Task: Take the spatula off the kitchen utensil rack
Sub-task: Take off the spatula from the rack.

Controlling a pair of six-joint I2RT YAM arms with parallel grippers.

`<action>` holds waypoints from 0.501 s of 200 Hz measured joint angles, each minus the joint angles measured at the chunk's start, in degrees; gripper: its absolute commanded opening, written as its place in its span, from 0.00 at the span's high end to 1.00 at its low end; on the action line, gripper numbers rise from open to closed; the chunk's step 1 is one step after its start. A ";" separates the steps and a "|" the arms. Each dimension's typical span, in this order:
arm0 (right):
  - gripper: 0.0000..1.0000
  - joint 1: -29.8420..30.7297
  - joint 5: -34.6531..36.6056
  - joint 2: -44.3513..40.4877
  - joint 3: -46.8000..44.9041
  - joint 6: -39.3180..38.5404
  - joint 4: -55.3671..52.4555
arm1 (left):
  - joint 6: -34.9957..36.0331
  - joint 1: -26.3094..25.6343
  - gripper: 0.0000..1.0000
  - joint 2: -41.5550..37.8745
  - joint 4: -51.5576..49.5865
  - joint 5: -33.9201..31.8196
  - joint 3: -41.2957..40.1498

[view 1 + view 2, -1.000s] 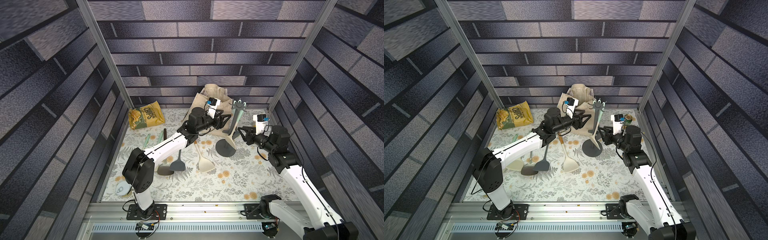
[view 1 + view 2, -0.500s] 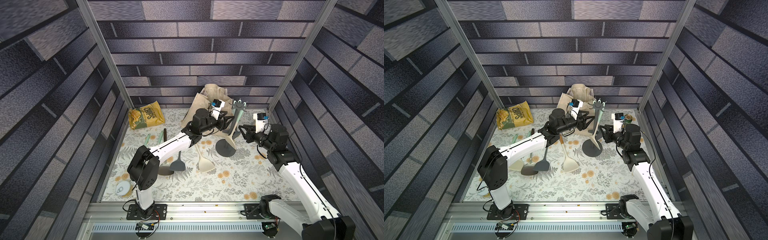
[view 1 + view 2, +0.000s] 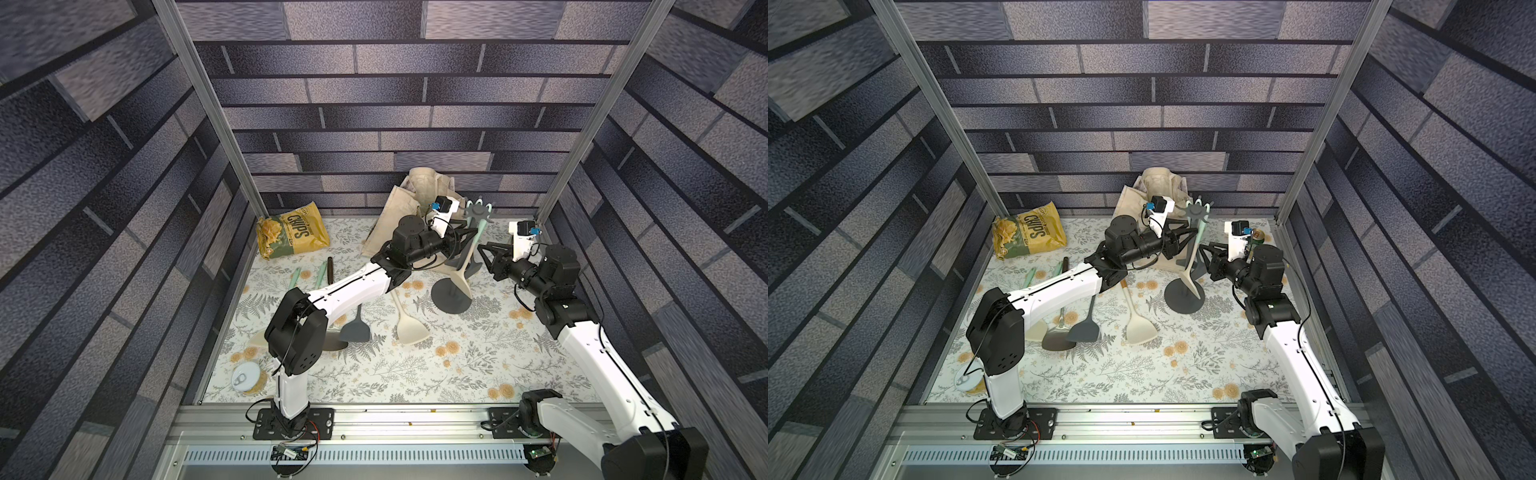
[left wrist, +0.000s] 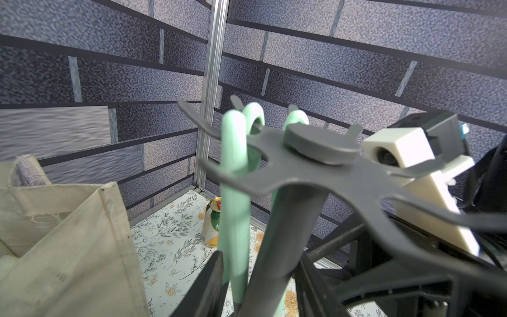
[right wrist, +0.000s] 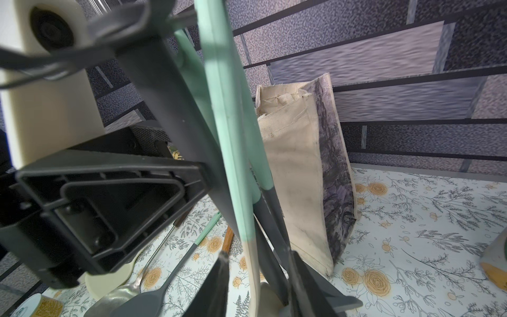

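Spatula [image 3: 462,272] hanging on kitchen utensil rack [image 3: 446,300] (mint handle, cream blade); left pincer [image 3: 465,237], right pincer [image 3: 484,255] flanking it.

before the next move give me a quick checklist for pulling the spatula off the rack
1. The spatula hangs on the kitchen utensil rack: ok.
2. The left pincer is around one handle alone: not ok, a mint handle and the pole both sit between its fingers.
3. The left pincer has a set grip: cannot tell.
4. The right pincer braces the rack: cannot tell.
5. The hook's neighbours are clear: not ok, other mint handles hang alongside.
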 measured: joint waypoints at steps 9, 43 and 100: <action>0.60 -0.04 0.00 0.15 0.00 -0.02 0.37 | 0.00 -0.04 0.61 0.15 -0.02 0.17 0.17; 0.60 -0.11 -0.02 1.36 0.22 0.22 2.19 | 0.79 -0.11 0.73 0.66 -0.09 0.33 0.83; 0.60 -0.33 -0.24 2.51 0.92 1.60 6.25 | 0.81 -0.31 0.76 0.66 -0.02 0.35 0.83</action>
